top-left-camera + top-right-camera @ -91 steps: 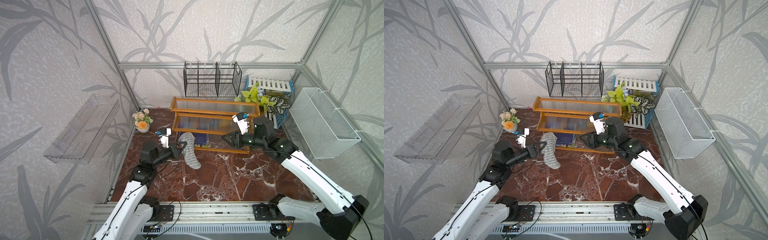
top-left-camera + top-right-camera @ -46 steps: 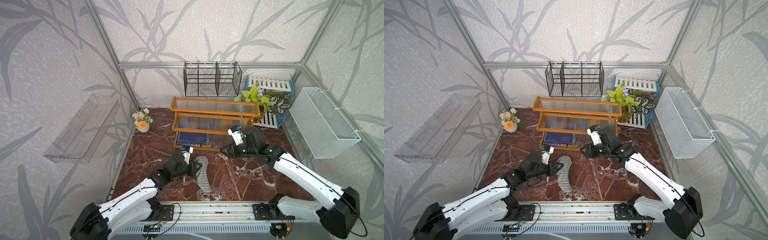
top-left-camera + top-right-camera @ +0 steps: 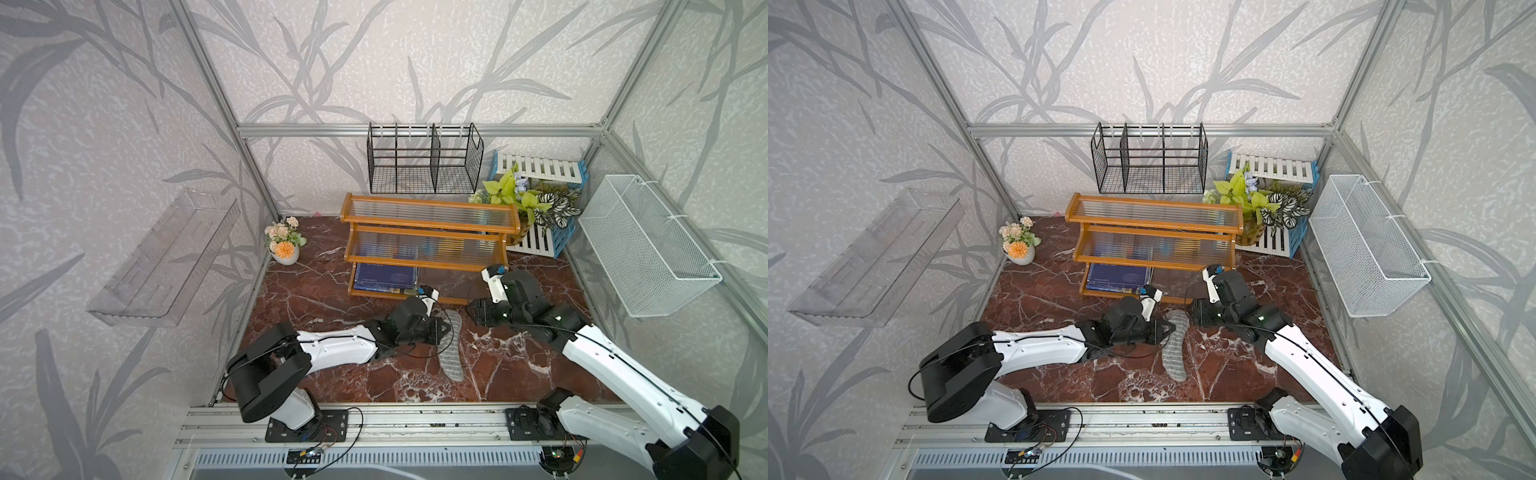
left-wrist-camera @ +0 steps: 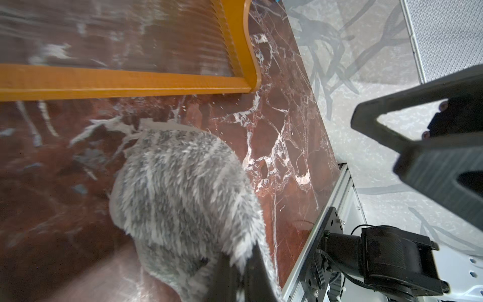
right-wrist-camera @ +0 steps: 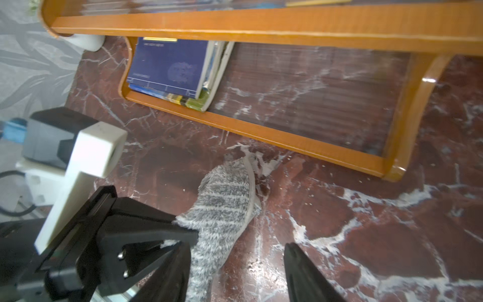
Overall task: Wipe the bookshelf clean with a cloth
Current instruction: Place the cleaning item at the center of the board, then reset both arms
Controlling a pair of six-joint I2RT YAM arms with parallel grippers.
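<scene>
Pinching the upper end of the cloth [image 3: 451, 356], jaws clenched, the left gripper [image 3: 442, 328] sits lower centre, below the bookshelf [image 3: 430, 232]; right gripper [image 3: 473, 312] jaws released. Limp, light rag: likely better bunched mid-length.

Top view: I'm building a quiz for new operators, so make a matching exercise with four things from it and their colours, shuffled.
Things:
1. cloth
2. bookshelf
3. wire rack
4. wire basket

Colours:
a. white
b. grey with lighter stripes
c. black
d. orange-brown frame

Pairs: 1-b, 2-d, 3-c, 4-a
</scene>
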